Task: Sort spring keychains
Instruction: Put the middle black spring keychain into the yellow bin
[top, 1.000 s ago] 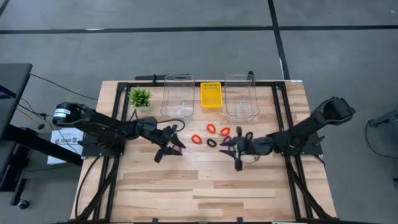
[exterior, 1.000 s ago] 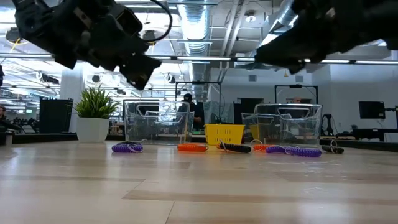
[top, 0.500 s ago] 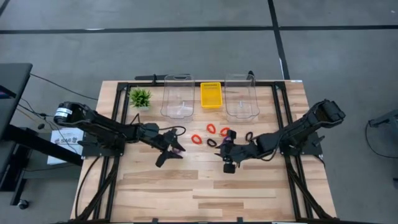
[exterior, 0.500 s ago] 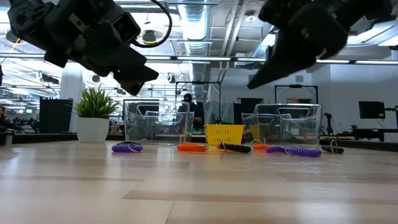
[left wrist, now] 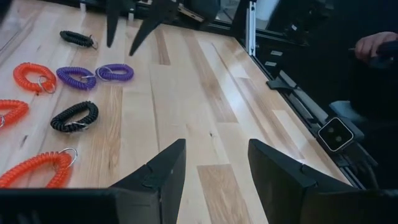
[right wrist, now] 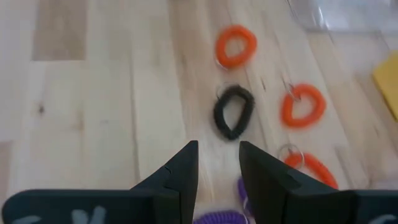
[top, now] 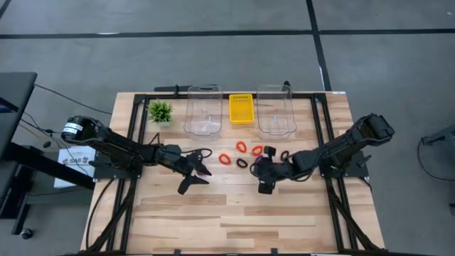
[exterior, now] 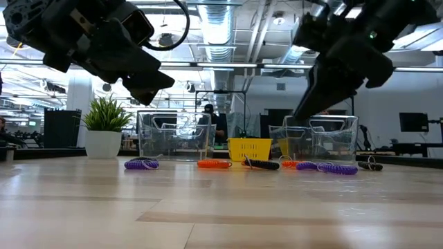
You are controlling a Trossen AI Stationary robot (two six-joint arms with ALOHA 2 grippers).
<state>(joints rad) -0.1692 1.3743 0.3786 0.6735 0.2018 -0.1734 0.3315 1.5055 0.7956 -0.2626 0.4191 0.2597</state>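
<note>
Mid-table, the spring keychains [top: 242,154] lie loose before the bins [top: 202,110], so both the left gripper [top: 193,176] and right gripper [top: 264,178] hover over them, fingers apart and empty, seemingly lining up picks.

1. The spring keychains [top: 242,155] sit loose in a small cluster mid-table, all lying flat, none in a bin.
2. Reds: one [top: 225,158] at the cluster's 9 o'clock, one [top: 241,147] at 12, another [top: 257,150] around 1.
3. A black one [top: 242,163] lies at 6 o'clock, oval, ring attached.
4. Purple pair [left wrist: 96,74] lies side by side, touching.
</note>
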